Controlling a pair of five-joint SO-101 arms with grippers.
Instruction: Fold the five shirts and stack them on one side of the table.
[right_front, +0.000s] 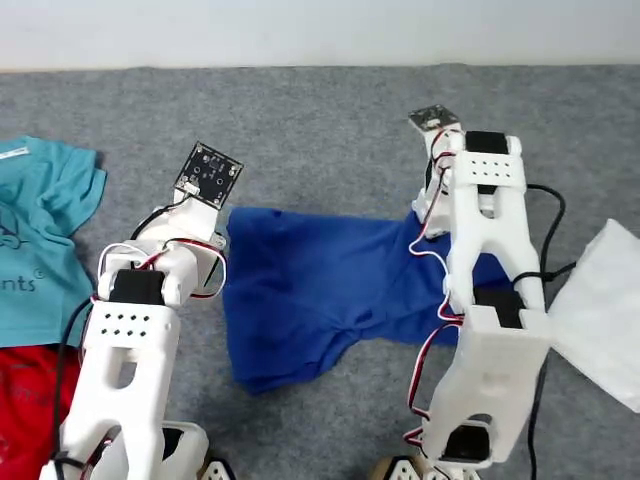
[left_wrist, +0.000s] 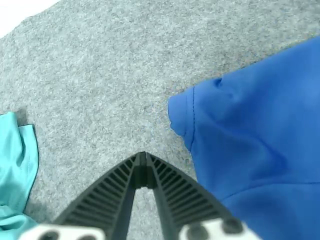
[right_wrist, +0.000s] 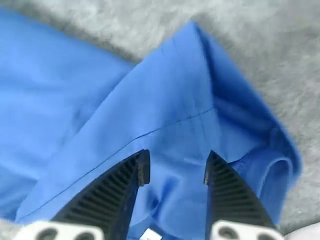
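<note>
Right claw (right_wrist: 175, 169) is partly open and empty. It hangs over a bunched, doubled-over edge of the blue shirt (right_wrist: 100, 100), with a seam line running past the jaws. Left claw (left_wrist: 145, 159) is clenched on nothing, tips together over bare grey mat (left_wrist: 100, 70). It is just beside the shirt's hemmed corner and, as far as I can tell, apart from it. The shirt lies crumpled mid-table between my two arms, not yet folded. Teal shirt (right_front: 40, 240) and red shirt (right_front: 25, 400) are on the left side, white shirt (right_front: 600, 300) on the right.

My read of the step is to get both far corners in hand so the blue one can be pulled flat. I'd spread the left claw first, then slide it onto the hem corner low along the mat. The right goes straight down and pinches the whole doubled edge, not one layer. Then lift both together with even tension, or the middle wrinkles worse.

Hard to make out:
- I can't tell whether a sleeve or the collar is under the right claw.
- A pale scrap by its jaws may be a tag.
- From above, the right arm covers that end of the shirt, and the wrist boards hide both claw tips.
- The height above the cloth is unclear.
- Teal, red and white are cut off at the frame edges.
- I count four shirts.
</note>
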